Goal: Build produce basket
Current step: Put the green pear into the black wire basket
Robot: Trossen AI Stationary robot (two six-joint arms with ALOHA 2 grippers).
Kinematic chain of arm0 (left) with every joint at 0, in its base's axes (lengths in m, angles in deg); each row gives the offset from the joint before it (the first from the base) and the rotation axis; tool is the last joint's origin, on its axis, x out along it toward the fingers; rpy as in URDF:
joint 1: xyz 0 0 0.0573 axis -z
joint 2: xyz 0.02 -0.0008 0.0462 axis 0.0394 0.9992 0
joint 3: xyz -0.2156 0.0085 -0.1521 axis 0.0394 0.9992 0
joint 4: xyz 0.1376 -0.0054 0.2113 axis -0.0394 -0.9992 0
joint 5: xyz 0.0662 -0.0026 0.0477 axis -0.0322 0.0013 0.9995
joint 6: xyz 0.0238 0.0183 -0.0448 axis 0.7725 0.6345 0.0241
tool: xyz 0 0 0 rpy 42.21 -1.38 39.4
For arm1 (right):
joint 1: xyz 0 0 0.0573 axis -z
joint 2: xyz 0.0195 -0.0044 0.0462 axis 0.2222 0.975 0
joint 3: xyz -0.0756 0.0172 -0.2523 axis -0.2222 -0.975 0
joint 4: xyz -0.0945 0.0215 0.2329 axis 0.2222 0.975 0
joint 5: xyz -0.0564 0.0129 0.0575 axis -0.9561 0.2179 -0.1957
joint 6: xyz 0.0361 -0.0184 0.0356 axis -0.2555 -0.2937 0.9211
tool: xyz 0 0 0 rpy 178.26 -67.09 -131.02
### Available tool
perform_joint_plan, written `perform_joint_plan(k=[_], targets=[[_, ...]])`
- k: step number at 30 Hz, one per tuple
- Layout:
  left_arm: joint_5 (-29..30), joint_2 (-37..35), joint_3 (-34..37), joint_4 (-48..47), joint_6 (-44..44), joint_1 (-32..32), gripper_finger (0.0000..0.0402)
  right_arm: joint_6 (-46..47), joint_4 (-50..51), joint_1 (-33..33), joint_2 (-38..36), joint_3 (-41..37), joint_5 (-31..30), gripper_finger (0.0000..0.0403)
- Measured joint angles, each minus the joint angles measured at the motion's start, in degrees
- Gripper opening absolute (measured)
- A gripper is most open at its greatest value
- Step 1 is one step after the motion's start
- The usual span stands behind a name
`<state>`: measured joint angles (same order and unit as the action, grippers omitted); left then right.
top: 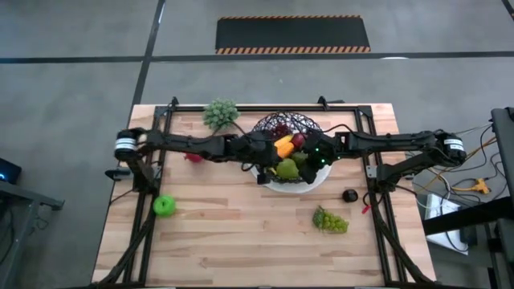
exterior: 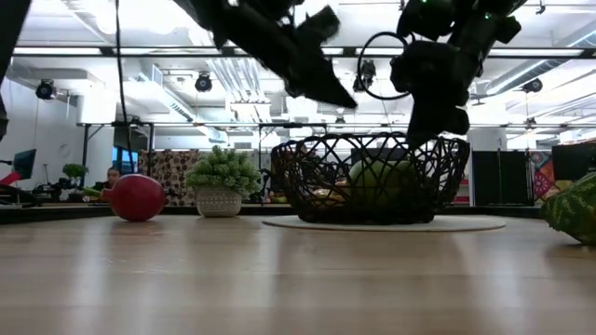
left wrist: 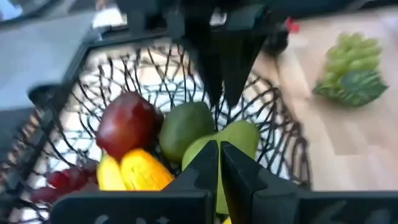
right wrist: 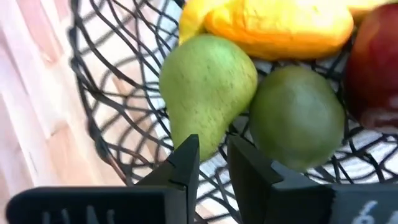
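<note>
Both hands hang over the basket [top: 291,128] at the bench's far edge. Left hand [left wrist: 219,163] is closed and empty; right hand [right wrist: 211,163] is barely parted, empty, just above the pear [right wrist: 208,87]. Crowded up there, so they could bump and knock fruit out.

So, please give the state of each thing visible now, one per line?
basket: upright, partly filled
pear: in basket
red apple: in basket
green apple: on table
green grapes: on table
left hand: shut, empty
right hand: slightly open, empty
</note>
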<state>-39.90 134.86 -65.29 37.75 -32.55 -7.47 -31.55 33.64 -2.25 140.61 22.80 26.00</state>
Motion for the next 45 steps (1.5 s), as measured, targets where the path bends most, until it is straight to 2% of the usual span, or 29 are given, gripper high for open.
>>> perform_joint_plan(k=[7, 12, 19, 24, 28, 33, 45], targets=[[0.00, -10.26, 8.19, 0.03, 1.46, 0.54, 0.0001, -0.28, 2.12, 0.29, 0.24, 5.30, -0.14, 0.0112], [0.09, -14.92, 15.08, 4.83, -0.02, 0.52, 0.0001, 0.86, 6.73, 0.29, 2.78, 9.21, -0.11, 0.0169], [0.28, -20.75, 21.83, 12.09, 1.47, 0.41, 0.0001, 7.40, 17.99, 0.31, 11.36, 15.13, 0.48, 0.0258], [0.45, -24.27, 23.66, 12.71, 3.44, 0.41, 0.0001, 7.03, 23.65, 0.30, 17.64, 20.43, 0.58, 0.0291], [0.55, -26.44, 24.27, 11.49, 4.51, 0.41, 0.0001, 6.68, 24.62, 0.33, 20.89, 23.39, 3.32, 0.0293], [0.59, -28.04, 24.78, 10.07, 4.98, 0.41, 0.0001, 5.80, 27.48, 0.44, 24.21, 25.19, 3.96, 0.0278], [0.85, -28.92, 26.90, 11.13, 6.10, 0.35, 0.0001, 3.66, 26.38, 0.73, 26.50, 25.17, 5.33, 0.0234]])
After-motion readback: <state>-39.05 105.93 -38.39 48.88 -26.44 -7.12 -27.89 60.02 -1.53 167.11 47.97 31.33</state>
